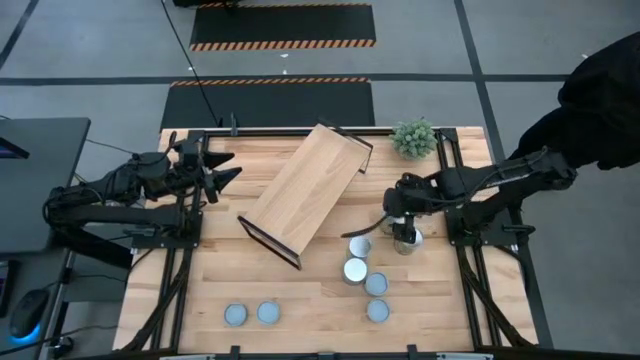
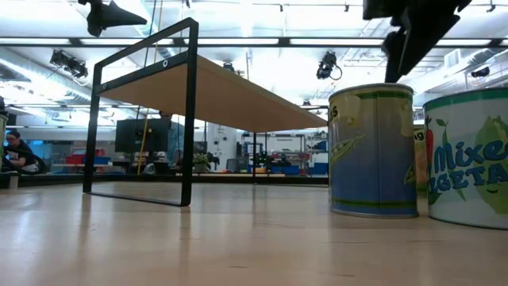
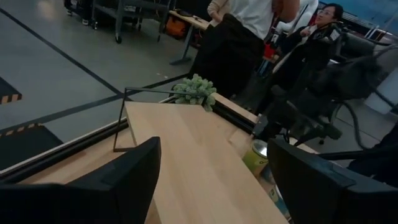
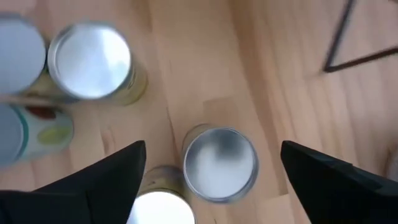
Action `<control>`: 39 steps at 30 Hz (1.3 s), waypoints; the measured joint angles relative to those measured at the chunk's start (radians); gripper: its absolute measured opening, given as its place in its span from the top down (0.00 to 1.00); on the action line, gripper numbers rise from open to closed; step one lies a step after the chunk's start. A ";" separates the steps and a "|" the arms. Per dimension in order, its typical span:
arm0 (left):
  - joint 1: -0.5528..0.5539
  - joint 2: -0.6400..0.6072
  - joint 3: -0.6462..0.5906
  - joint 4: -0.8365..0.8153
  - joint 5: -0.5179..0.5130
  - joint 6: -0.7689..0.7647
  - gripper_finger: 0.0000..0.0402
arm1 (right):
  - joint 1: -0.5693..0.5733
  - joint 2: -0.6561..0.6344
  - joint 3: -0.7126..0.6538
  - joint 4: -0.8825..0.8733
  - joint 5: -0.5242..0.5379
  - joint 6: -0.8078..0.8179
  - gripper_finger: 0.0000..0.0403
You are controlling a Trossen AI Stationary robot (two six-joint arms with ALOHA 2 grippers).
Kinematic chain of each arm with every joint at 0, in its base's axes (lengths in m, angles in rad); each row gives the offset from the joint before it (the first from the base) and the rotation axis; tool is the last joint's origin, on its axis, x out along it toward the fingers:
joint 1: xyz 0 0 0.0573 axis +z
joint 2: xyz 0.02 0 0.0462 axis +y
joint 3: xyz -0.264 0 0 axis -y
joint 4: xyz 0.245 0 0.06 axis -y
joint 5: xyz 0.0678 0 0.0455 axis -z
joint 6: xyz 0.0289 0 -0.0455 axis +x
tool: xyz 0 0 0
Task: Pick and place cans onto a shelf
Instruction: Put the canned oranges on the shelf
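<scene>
Your right tool (image 4: 211, 171) hangs with fingers spread, grasping nothing, directly above an upright can (image 4: 221, 163) in the cluster on the table (image 1: 300, 300). The shelf (image 1: 305, 185) lies beyond, toward your left arm.

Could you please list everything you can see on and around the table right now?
cans: eight visible, silver tops; two near the table's front edge, four in a cluster right of the shelf, two under the right hand
shelf: one, light wood with black frame ends; lying diagonally across the middle of the table
plant: one, green; at the far edge of the table
table: one, light wood
people: at least two, in the room beyond the table
left hand: one, dark, open; at the table's left side, holding nothing
right hand: one, dark, open; over two cans right of the shelf
</scene>
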 joint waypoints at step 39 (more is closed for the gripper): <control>0.000 0.000 -0.001 -0.033 0.024 -0.002 0.25 | -0.143 0.154 -0.215 0.169 -0.108 -0.037 0.01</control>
